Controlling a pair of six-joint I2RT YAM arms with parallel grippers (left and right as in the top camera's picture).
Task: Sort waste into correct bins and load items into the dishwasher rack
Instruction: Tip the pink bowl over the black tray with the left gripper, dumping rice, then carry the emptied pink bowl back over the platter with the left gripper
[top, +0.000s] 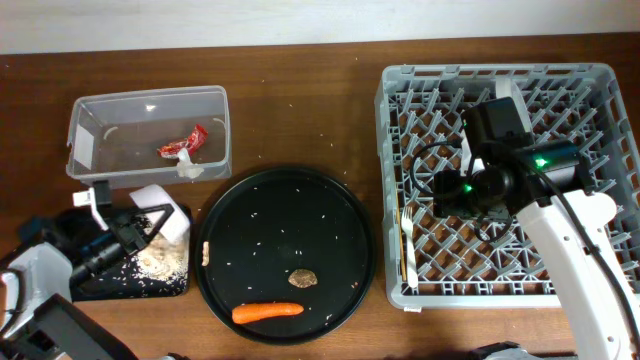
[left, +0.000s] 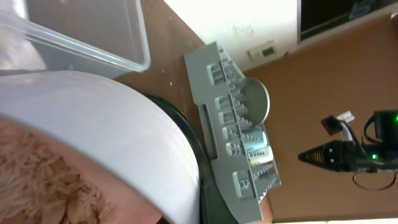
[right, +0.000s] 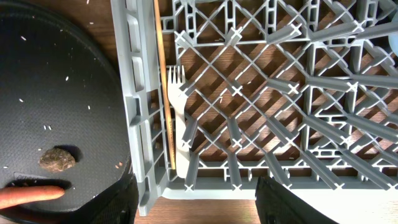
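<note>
1. While the left gripper (top: 148, 222) is clamped tight on the rim of a white bowl (top: 176, 222), the bowl hangs tipped just left of the large round black tray (top: 340, 210). It is over a shallow black rectangular tray (top: 140, 285).
2. Beige grainy scraps (top: 160, 260) lie heaped in that shallow tray, close to the round tray's left edge. In the left wrist view they sit right under the bowl's white wall.
3. Up and left of the round tray stands a clear plastic rectangular tub (top: 80, 120). It holds a red crumpled wrapper (top: 185, 142) and a small white tissue wad (top: 188, 170).
4. On the round tray an orange carrot (top: 267, 311) lies near the front edge. A brown food lump (top: 303, 278) sits just behind it, and pale grains are scattered all over.
5. Just right of the round tray sits the large square grey plastic dishwasher rack (top: 395, 120). The right gripper (top: 432, 192) hovers over its left half, jaws partly open and holding nothing.
6. A white plastic fork (right: 177, 118) lies flat in the rack's row nearest the round tray. A thin wooden stick (right: 163, 93) lies just beside it, between the fork and the rack's wall. That wall stands between both and the round tray.
7. A pale round plate (left: 256, 99) stands on edge among the pegs.
</note>
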